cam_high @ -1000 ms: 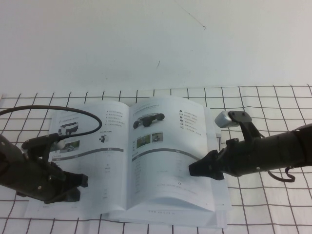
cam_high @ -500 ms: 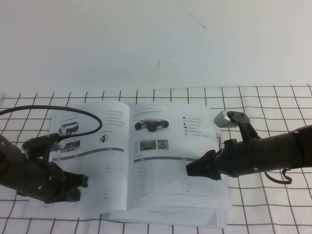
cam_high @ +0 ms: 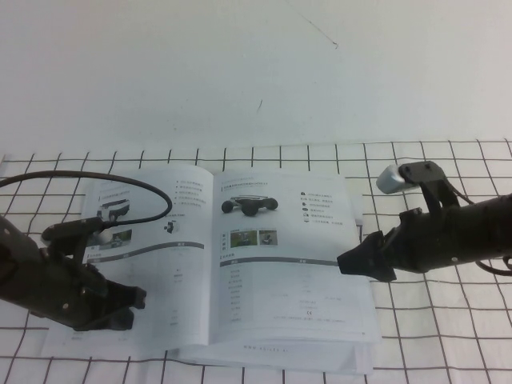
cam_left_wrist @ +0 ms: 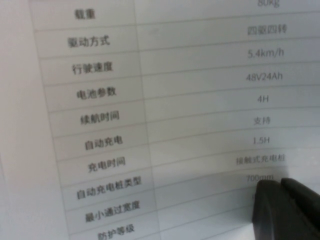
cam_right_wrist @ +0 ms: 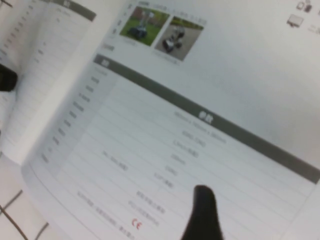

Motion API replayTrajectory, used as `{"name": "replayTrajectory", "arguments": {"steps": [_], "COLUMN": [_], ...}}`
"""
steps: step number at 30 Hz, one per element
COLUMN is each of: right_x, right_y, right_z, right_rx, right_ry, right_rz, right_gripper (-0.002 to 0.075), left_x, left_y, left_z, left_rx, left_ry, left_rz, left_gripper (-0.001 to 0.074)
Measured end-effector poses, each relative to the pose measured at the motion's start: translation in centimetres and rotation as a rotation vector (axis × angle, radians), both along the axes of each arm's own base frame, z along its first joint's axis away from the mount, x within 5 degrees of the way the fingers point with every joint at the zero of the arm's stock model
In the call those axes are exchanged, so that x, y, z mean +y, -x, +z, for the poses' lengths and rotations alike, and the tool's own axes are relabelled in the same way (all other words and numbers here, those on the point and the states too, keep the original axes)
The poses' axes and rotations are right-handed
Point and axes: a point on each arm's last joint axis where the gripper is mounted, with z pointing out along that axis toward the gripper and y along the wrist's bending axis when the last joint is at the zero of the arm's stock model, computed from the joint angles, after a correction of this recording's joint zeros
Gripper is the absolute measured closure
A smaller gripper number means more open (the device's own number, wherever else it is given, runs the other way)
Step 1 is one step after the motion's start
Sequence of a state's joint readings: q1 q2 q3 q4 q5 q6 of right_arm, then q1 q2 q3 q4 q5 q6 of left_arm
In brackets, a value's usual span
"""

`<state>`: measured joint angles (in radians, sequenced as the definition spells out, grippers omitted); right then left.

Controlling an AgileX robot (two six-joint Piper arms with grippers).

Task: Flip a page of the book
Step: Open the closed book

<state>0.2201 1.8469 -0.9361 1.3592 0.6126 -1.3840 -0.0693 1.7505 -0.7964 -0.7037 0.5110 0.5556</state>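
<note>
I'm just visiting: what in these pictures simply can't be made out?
- Left end effector: in the high view its fingers show over the left page; the left wrist view shows only dark tips, cut off by the edge.
- Right end effector at the page edge: fingers merge into one dark shape; the right wrist view shows one blurred tip.
- The book: print too small in the high view.
- Whether either touches paper: unclear.

I work at a lab-style test bench: a table (cam_high: 448, 160) under a white sheet ruled with a black grid, a bare white wall (cam_high: 240, 64) behind, and my two black arms' cabling trailing across.
</note>
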Motion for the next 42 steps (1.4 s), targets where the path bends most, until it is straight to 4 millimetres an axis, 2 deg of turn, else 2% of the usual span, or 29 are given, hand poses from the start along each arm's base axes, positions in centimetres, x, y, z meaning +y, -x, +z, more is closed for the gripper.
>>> {"name": "replayTrajectory", "arguments": {"steps": [5, 10, 13, 17, 21, 25, 28, 38, 42], "right_x": [-0.3, -0.3, -0.3, -0.3, -0.3, -0.2, -0.1, 0.1, 0.1], "right_y": [0.3, 0.2, 0.2, 0.1, 0.1, 0.1, 0.2, 0.4, 0.4], "right_z": [-0.3, -0.5, -1.3, -2.5, -2.7, -2.7, -2.7, -2.5, -2.5], "right_rx": [0.017, 0.024, 0.055, 0.091, 0.102, 0.103, 0.106, 0.122, 0.123], "right_ry": [0.050, 0.057, 0.058, 0.064, 0.060, 0.050, 0.038, 0.007, 0.003], "right_rz": [0.033, 0.019, 0.010, 0.011, 0.007, 0.010, 0.013, 0.038, 0.037], "right_gripper": [0.0191, 0.0186, 0.0186, 0.0186, 0.0186, 0.0186, 0.0186, 0.0186, 0.0186], "left_x": [0.0, -0.1, 0.0, 0.2, 0.6, 1.4, 2.3, 2.8, 2.7], "left_y": [-0.4, -1.8, -2.4, -2.8, -2.4, -2.0, -2.2, -3.1, -3.4], "left_z": [0.2, 0.9, 1.5, 3.3, 5.8, 6.9, 6.5, 1.5, 1.3], "left_rx": [-0.007, -0.039, -0.065, -0.118, -0.186, -0.208, -0.195, -0.041, -0.037], "left_ry": [-0.005, -0.008, -0.030, -0.058, -0.103, -0.174, -0.215, -0.225, -0.223], "left_rz": [-0.019, -0.029, -0.034, -0.036, -0.036, -0.010, 0.027, 0.048, 0.046], "left_gripper": [0.0738, 0.0738, 0.0738, 0.0738, 0.0738, 0.0738, 0.0738, 0.0737, 0.0737]}}
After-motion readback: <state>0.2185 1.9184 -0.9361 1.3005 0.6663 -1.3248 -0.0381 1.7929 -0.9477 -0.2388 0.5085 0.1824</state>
